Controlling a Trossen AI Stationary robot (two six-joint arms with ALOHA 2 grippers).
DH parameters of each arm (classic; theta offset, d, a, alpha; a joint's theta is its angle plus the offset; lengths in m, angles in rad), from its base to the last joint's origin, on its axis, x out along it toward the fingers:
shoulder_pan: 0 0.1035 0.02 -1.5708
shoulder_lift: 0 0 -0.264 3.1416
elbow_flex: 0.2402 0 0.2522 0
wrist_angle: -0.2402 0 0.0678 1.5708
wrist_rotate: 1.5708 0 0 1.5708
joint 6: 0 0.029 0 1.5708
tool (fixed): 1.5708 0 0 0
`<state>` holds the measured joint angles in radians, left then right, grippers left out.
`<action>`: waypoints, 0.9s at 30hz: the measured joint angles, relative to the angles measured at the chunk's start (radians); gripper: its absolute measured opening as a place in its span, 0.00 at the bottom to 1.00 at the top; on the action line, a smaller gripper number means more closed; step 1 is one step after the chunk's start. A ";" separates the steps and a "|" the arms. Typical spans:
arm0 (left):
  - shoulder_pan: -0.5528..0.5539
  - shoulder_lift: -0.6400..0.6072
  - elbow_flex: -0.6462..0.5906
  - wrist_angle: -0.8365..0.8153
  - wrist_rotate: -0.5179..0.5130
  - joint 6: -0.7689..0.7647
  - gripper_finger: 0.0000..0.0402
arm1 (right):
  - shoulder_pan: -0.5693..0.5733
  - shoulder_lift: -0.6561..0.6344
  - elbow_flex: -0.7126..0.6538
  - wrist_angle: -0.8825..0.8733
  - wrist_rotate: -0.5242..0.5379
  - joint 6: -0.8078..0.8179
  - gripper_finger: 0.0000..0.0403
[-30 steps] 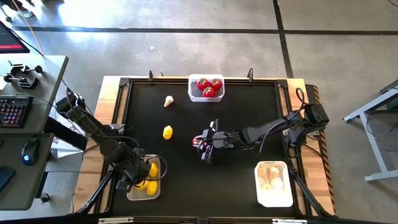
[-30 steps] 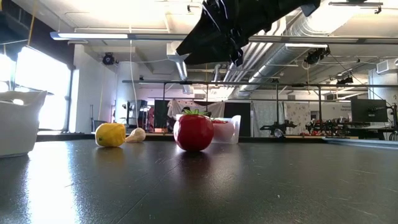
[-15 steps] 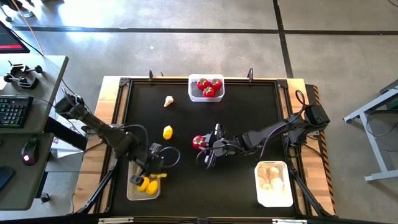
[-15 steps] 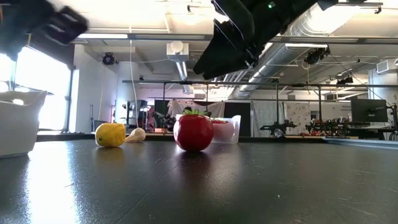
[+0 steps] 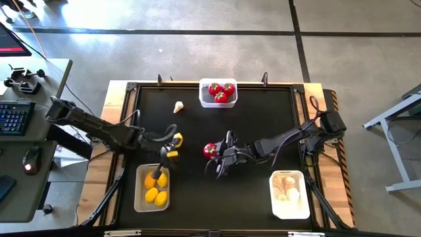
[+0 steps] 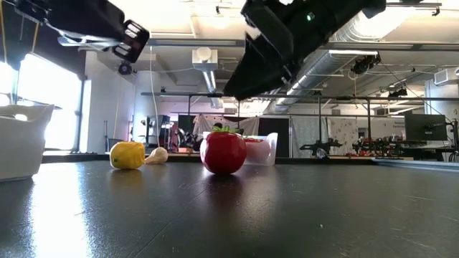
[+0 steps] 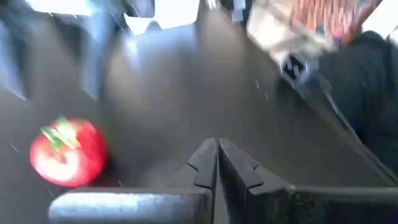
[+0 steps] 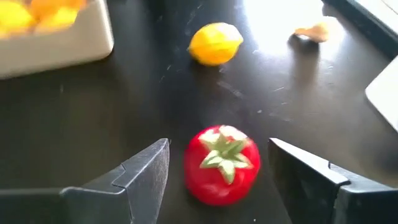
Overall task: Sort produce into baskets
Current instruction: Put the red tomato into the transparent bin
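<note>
From above, the loose tomato point(image 5: 210, 150) lies near the middle of the black table point(image 5: 263, 118), with the right gripper point(image 5: 220, 164) just beside it, fingers spread and holding nothing. The left gripper point(image 5: 172, 146) hovers beside the loose lemon point(image 5: 177, 139), its fingers over the far edge of the lemon basket point(image 5: 152, 189). A garlic bulb point(image 5: 178, 106) lies alone towards the far edge; the tomato basket point(image 5: 218, 93) and the garlic basket point(image 5: 289, 193) already hold pieces.

At table height, the tomato point(image 6: 223, 152) sits upright on its round base, the right gripper point(image 6: 272, 54) above it and not touching. The lemon point(image 6: 128, 155) and garlic point(image 6: 157, 155) lie close together further back.

The left wrist view shows its fingers point(image 7: 204, 165) pressed together on nothing, the tomato point(image 7: 67, 152) off to one side.

The right wrist view has the tomato point(image 8: 222, 163) between the spread fingers point(image 8: 149, 171), green top up. It looks like a light, hard, glossy toy (likely to roll or squirt out if pinched off-centre), so the widest part of the red body seems the place to take hold, below the leafy top.
</note>
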<state>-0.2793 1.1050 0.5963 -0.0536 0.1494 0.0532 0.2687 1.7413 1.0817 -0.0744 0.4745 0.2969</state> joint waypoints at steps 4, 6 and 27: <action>0.064 -0.066 -0.126 0.228 0.039 0.018 0.00 | 0.001 0.052 0.000 0.056 -0.056 -0.036 0.65; 0.096 -0.090 -0.183 0.340 0.058 0.007 0.00 | -0.008 0.067 0.000 0.073 -0.079 -0.033 0.65; 0.202 -0.154 -0.420 0.734 0.058 -0.024 0.00 | -0.086 0.103 0.031 0.031 -0.109 0.118 0.86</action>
<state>-0.0769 0.9512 0.1764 0.6800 0.2073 0.0296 0.1830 1.8441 1.1126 -0.0435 0.3657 0.4153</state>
